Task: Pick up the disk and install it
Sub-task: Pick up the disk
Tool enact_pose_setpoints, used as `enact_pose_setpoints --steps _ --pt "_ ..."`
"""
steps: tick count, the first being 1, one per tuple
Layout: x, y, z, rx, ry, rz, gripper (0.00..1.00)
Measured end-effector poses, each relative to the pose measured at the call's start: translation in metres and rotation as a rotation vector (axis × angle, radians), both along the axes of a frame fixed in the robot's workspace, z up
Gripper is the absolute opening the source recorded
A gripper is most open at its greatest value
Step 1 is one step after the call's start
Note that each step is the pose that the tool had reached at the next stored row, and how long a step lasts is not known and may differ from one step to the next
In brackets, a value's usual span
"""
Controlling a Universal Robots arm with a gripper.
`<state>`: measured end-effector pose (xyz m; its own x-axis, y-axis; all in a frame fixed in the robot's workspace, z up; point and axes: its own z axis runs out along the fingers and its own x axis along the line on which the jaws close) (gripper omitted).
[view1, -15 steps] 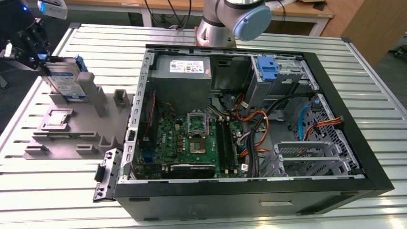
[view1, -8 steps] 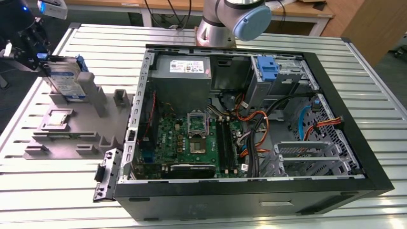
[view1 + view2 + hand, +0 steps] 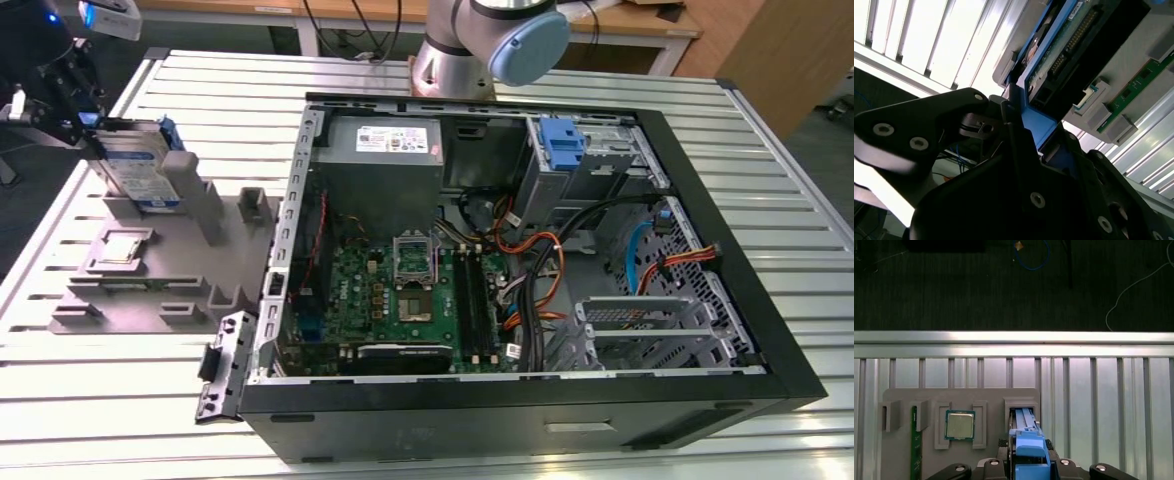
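Observation:
The disk (image 3: 139,163) stands on edge in the tall slot of the grey fixture (image 3: 160,300) at the exterior view's far left, silver with blue rails. My gripper (image 3: 83,122) comes down on its upper end and is shut on the disk. In the first wrist view the blue rail of the disk (image 3: 1029,450) runs from between my gripper (image 3: 1029,465) into the slot. The second wrist view shows the disk (image 3: 1064,55) with its connector side bare and my gripper (image 3: 1026,135) clamped on the blue rail. Whether the disk has lifted off the slot floor I cannot tell.
The open computer case (image 3: 694,330) lies to the exterior view's right, with a tall blue latch (image 3: 563,145) in its drive bay and loose cables. On the fixture (image 3: 989,400) sit a square silver chip (image 3: 959,425) and a green memory stick (image 3: 915,447). The arm's base (image 3: 467,45) stands behind the case.

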<state>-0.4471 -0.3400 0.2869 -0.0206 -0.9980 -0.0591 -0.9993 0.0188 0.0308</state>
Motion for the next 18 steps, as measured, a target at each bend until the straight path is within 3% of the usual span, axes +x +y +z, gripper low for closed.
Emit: enact_pose_setpoints --steps 7,18 --pt "0.0 0.0 0.0001 0.0001 -0.0001 0.0 0.37" --pt "0.0 0.0 0.0061 0.0 -0.0001 0.0 0.37"
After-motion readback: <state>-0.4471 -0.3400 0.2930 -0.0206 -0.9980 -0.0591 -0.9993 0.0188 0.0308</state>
